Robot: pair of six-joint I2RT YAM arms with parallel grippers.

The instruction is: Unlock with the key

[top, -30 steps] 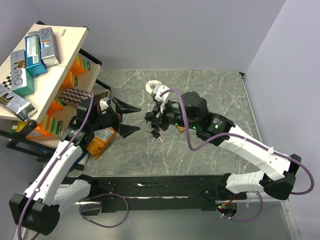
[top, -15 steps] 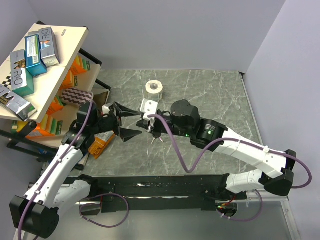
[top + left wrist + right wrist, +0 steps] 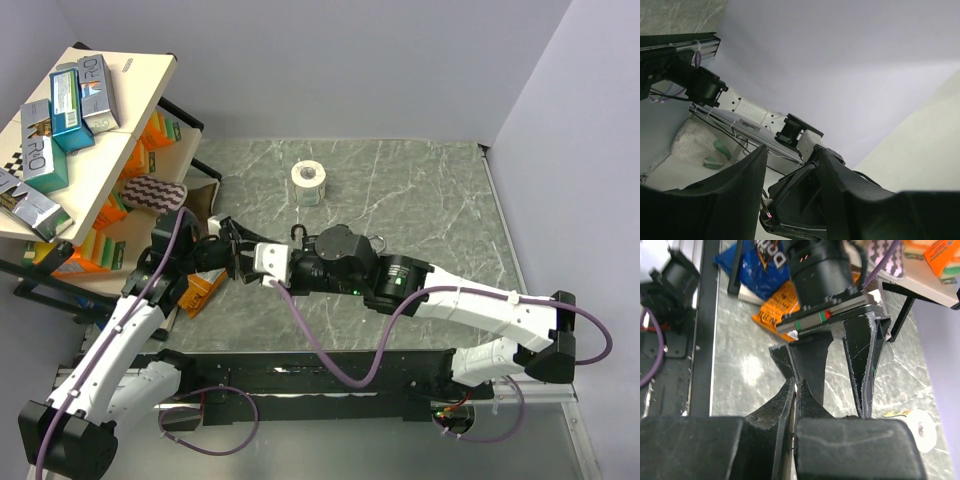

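Reaching leftward across the desk (image 3: 430, 190), the right end effector (image 3: 794, 390) is seen with its fingers pressed together, and only a thin pale line shows between them. What that line is cannot be told. The key is not made out in any view, and whether it is pinched between those closed fingers cannot be told.

The left end effector (image 3: 839, 409) is met tip to tip by the right one above the left part of the desk. Its fingers (image 3: 735, 200) are set apart, and bare desk is seen between them from the right wrist. The right fingertips are placed against, or just beside, one left finger; contact cannot be confirmed. From the left wrist, a dark part of the right end effector is seen between the two left fingers, with the white right arm (image 3: 747, 112) stretched away behind it.

A tape roll (image 3: 309, 183) is laid flat on the desk toward the back, well apart from both end effectors. An orange bag (image 3: 782, 302) and a blue bag (image 3: 757, 262) are laid beside the left arm, next to a shelf (image 3: 140, 85) stacked with boxes.
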